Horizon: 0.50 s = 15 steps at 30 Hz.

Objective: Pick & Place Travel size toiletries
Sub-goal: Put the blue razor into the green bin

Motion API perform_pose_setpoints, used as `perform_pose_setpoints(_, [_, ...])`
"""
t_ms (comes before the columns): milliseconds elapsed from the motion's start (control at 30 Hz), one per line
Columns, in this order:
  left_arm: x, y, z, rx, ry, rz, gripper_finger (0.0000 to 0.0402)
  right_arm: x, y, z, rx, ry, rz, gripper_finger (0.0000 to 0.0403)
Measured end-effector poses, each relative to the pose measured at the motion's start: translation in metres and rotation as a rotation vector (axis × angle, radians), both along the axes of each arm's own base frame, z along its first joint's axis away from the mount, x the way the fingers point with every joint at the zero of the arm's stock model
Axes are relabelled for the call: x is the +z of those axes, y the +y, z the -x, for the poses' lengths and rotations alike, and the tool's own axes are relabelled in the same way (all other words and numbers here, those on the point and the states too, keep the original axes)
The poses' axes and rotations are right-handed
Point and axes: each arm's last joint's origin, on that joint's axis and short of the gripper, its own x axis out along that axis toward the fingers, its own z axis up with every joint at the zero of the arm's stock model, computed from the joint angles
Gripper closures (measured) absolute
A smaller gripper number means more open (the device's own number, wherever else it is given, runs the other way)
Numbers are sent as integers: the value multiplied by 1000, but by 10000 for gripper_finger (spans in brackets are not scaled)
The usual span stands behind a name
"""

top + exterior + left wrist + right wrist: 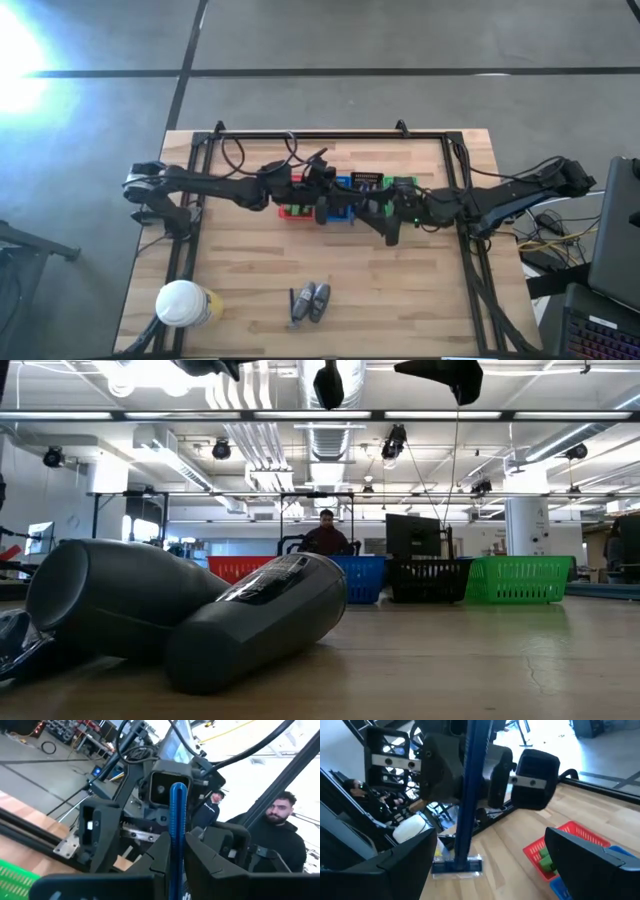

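My left gripper [178,851] is over the row of baskets at mid-table [325,203], shut on a blue-handled razor-like stick [178,815]. Its rounded handle end points at my right gripper [482,842]. That one is open, over the baskets from the right [388,222], with a finger on either side of the stick and apart from it. Two grey-silver oval pieces [315,299] and a dark stick [293,305] lie on the table near its near edge, and loom large in the low view [250,622]. My left gripper pinches the blue stick's ribbed handle [178,836] between its two fingers [159,856], away from the head end. The stick runs on straight out along the fingers and is lifted clear above the baskets. How far back it reaches is hidden by the fingers.
Red [240,568], blue [362,576], black [428,579] and green [518,579] baskets stand in a row at mid-table. The red one holds green packets [546,860]. A white-lidded jar [183,303] stands at the near left corner. A person [277,827] is beyond the table.
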Motion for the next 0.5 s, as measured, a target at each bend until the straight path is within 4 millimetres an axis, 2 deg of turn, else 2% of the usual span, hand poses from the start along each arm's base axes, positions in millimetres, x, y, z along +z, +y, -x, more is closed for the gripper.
perform_pose_setpoints(200, [2,-1,0,0,-22,-14,362,-2,-1,1,-10,21,-34,41])
perform_pose_setpoints(500, [-2,-6,-5,-7,-16,-14,362,-2,-3,0,-15,20,-34,92])
